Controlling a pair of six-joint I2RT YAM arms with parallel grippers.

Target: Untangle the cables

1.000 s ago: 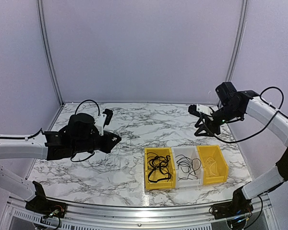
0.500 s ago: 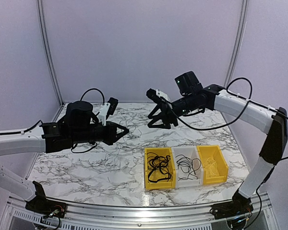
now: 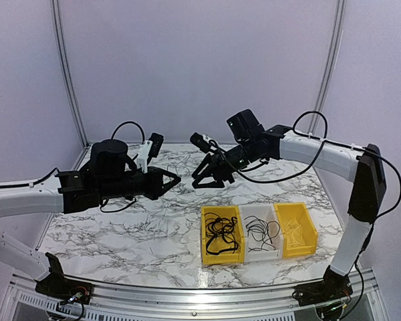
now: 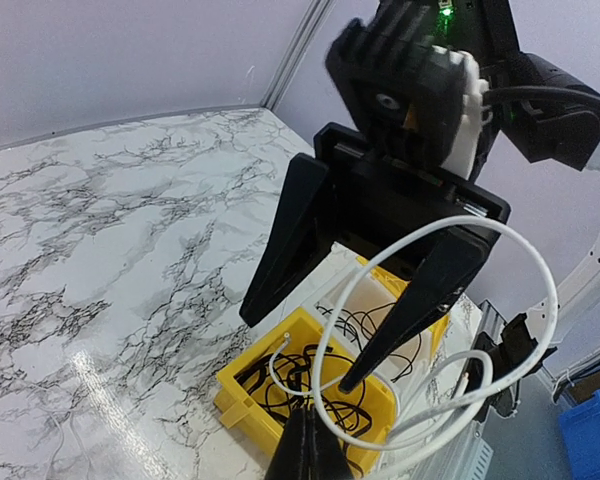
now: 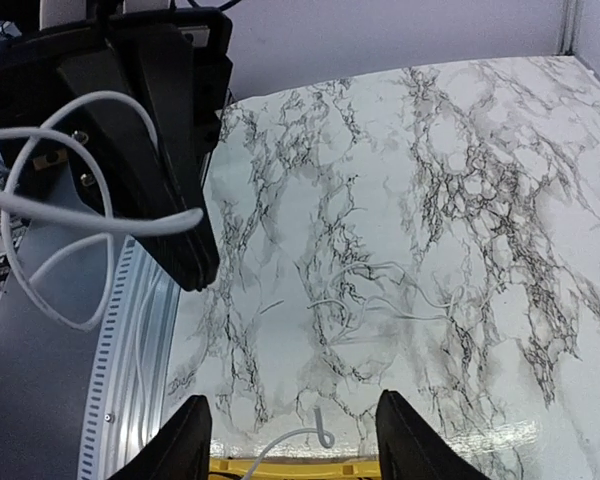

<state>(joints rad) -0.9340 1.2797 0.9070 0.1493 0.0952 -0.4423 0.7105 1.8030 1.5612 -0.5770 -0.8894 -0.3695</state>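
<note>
On the marble tabletop (image 3: 120, 227) stand 3 bins (image 3: 259, 254) in a row, 2 yellow with 1 white between. Above it the right tool (image 3: 208, 182), fingers spread apart, faces the left tool (image 3: 178, 178), which is clamped on a looped white cable (image 4: 552, 292). Black cables (image 3: 220, 231) lie in the left yellow bin (image 3: 204, 234).

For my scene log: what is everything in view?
table: one, white marble, under everything
yellow bins: two, yellow, near edge
white bin: one, white, between them
black cables: two tangles, black, left yellow bin and white bin
binned white cables: one tangle, white, right yellow bin
loose white cables: few, white, on table
held white cable: one, white, looped above table
left hand: one, black, shut on held white cable
right hand: one, black, open, facing left hand
</note>
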